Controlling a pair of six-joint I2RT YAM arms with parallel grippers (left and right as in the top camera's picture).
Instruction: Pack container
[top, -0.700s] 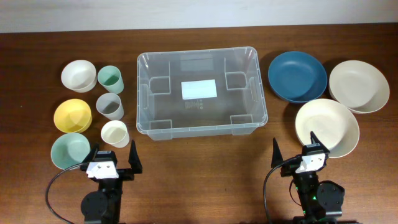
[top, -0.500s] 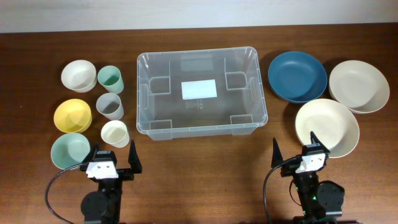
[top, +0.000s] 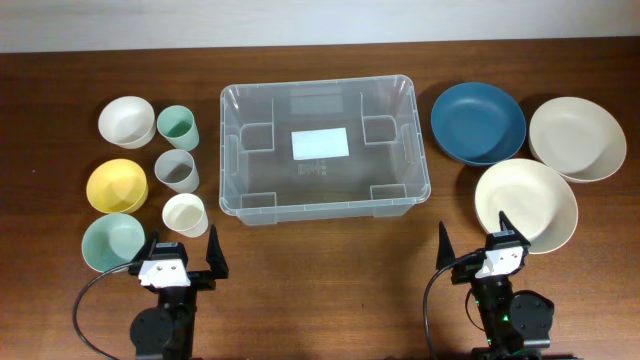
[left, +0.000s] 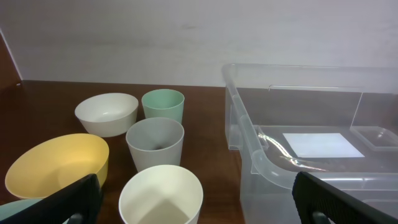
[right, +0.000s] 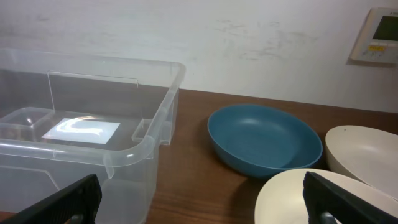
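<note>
Bench (top: 320, 300): dark wood under a pale wall, and it carries everything.
Container (top: 325, 205): upright at mid-bench, ahead of me and between my arms. It holds nothing, and only the white label shows on its base.
Left claw (top: 183, 240): spread wide and grasping nothing, just on the near side of the cream cup (top: 185, 212).
Right claw (top: 472, 235): spread wide and empty, beside the nearest cream bowl (top: 525, 205).
Handling: I judge the container light, with thin, slick walls that flex a little.
Hold: the body is far too broad for my claw. If I must shift it, I would pinch the rolled rim at a long side. Otherwise it is best left standing.
</note>
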